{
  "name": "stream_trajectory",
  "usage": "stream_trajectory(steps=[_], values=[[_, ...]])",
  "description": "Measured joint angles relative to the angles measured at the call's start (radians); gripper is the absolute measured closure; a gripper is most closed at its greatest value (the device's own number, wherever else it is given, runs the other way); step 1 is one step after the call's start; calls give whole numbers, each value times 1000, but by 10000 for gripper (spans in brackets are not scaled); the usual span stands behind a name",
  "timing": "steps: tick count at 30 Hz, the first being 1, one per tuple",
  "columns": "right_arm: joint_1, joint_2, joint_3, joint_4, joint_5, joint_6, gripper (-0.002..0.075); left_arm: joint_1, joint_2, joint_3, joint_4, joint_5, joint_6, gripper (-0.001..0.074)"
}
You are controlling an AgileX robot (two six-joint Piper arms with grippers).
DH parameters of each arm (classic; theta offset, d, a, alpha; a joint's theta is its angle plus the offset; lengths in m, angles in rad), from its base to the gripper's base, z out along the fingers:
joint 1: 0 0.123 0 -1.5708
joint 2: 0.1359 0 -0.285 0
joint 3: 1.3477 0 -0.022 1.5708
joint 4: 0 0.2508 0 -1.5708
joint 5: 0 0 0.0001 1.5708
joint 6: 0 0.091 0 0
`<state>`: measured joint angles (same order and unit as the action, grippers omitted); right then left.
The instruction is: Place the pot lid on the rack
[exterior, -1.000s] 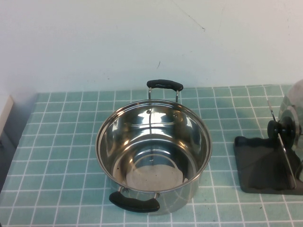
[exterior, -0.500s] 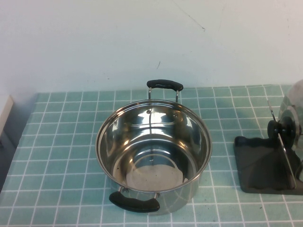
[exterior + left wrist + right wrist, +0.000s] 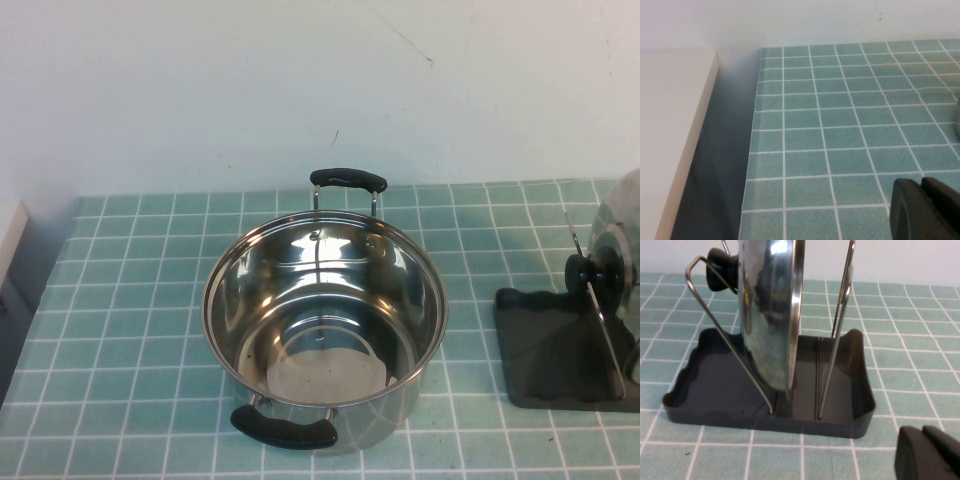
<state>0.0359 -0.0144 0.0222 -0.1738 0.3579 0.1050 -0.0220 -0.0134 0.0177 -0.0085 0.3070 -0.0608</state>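
The shiny steel pot lid (image 3: 620, 215) with its black knob (image 3: 583, 272) stands on edge in the dark grey rack (image 3: 545, 350) at the table's right edge, leaning between the wire dividers. In the right wrist view the lid (image 3: 767, 305) rests upright in the rack (image 3: 715, 390). My right gripper (image 3: 925, 452) is shut and empty, low over the tiles just in front of the rack, apart from it. My left gripper (image 3: 922, 207) is shut and empty over the tiles near the table's left edge. Neither gripper shows in the high view.
A deep steel pot (image 3: 325, 270) with two black handles stands lidless in the middle of the green tiled table. A white block (image 3: 670, 125) sits beyond the table's left edge. A white wall runs along the back.
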Motion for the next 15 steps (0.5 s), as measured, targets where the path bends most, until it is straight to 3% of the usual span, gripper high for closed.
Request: stream_trajectory(steps=[15], values=[[0,0,0,0,0,0,727,-2,0,0,-25,-1,0,737]])
